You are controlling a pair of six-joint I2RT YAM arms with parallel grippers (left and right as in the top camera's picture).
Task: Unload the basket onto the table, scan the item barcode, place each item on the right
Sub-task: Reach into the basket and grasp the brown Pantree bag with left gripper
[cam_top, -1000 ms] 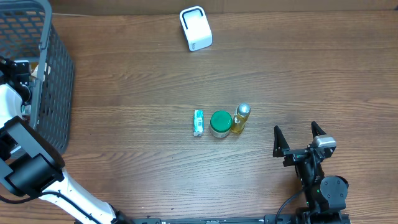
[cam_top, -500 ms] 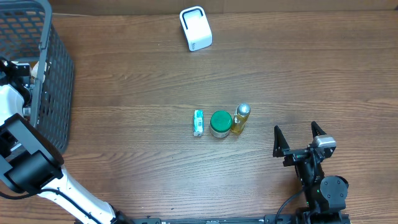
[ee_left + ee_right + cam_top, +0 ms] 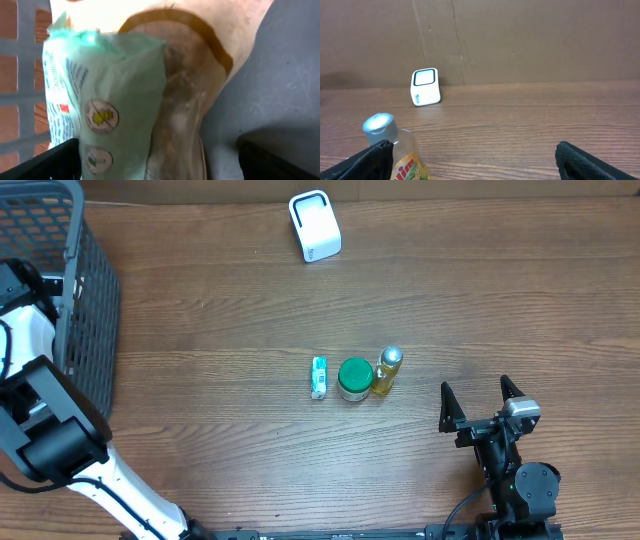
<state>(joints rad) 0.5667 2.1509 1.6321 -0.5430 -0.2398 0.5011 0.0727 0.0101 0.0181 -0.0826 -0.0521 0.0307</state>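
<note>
My left gripper (image 3: pixel 160 167) is open inside the dark mesh basket (image 3: pixel 85 300) at the table's left edge. Its fingertips (image 3: pixel 52 162) stand on either side of a pale green printed packet (image 3: pixel 107 95) and a tan pouch (image 3: pixel 187 105) lying against it, with nothing gripped. The white barcode scanner (image 3: pixel 315 225) stands at the far middle of the table and shows in the right wrist view as the scanner (image 3: pixel 425 87). My right gripper (image 3: pixel 481 404) rests open near the front right, holding nothing.
A small teal tube (image 3: pixel 319 377), a green-lidded jar (image 3: pixel 354 378) and a yellow bottle with a silver cap (image 3: pixel 387 370) stand in a row mid-table. The bottle (image 3: pixel 395 150) sits just ahead of my right gripper's left finger. The basket's wall surrounds my left gripper.
My left arm has turned slightly but barely shifted. The right arm and the table items have not moved.
</note>
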